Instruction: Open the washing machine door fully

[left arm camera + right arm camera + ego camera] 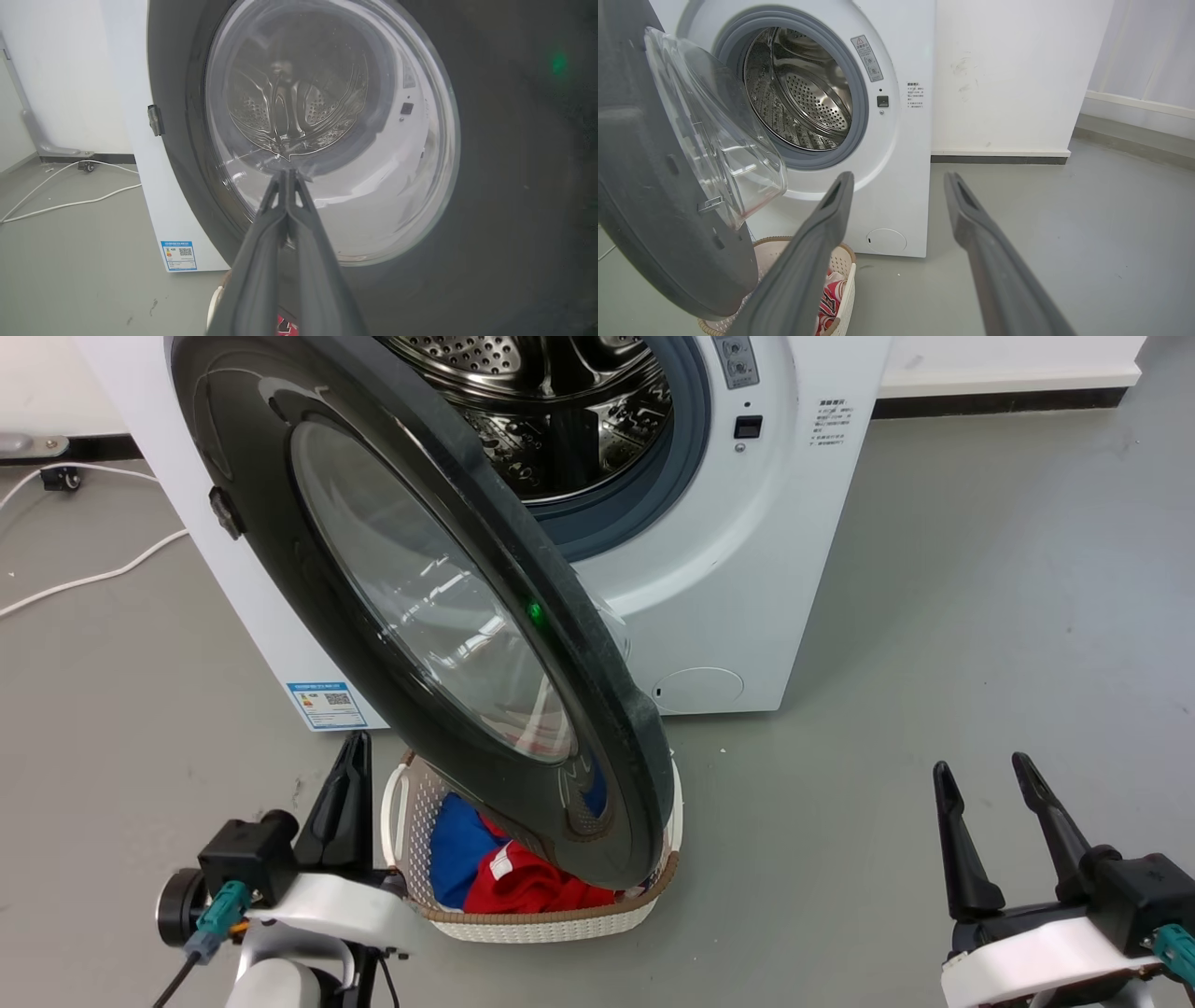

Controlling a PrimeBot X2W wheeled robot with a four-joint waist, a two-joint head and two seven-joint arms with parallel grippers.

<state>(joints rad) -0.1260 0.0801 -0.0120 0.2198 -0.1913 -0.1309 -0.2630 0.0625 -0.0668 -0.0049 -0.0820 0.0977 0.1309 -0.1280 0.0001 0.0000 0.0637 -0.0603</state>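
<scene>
Directly beneath the door [420,597] sits a basket [560,926].

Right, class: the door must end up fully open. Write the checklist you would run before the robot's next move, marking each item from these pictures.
1. Fully open? Not ok: the washing machine door stands only partway out.
2. Free hand? Ok: the left gripper is shut on nothing, facing the door's outer glass.
3. Left gripper touching the door? Cannot tell.
4. Other arm out of the way? Ok: the right gripper is open, off to the right above the floor.
5. Door's lower edge clear of the laundry basket? Cannot tell.
</scene>
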